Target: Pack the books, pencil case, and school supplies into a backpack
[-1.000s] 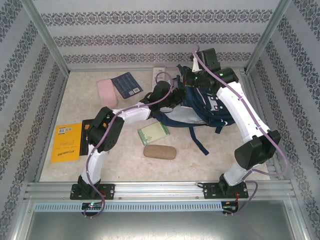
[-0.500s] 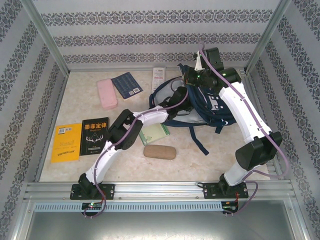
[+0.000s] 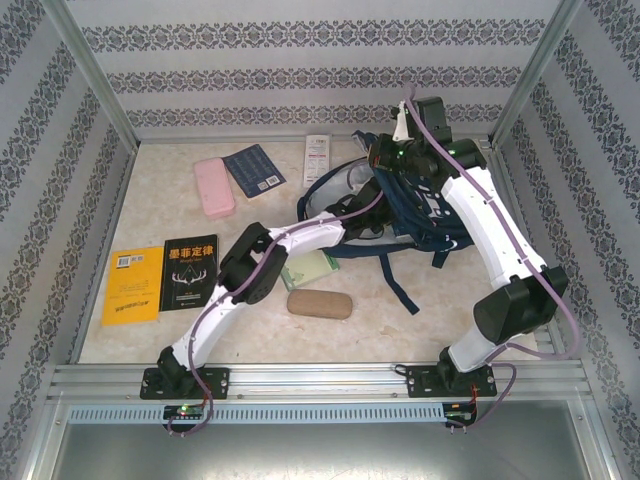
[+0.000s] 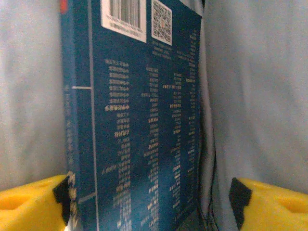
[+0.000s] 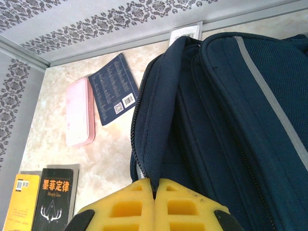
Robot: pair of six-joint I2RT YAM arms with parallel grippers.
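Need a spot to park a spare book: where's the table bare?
Bare: the near strip in front of the yellow book and black book; the patch between those and the pink case; near-right table between the brown case and right arm base. Crowded: far right around the backpack.

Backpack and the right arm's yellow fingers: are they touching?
Touching. In the right wrist view the right gripper has its fingers shut on the backpack at its opening, with no gap.

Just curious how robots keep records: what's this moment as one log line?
right fingers: shut on large navy fabric backpack rim | left fingers: open around thin dark blue booklet inside backpack
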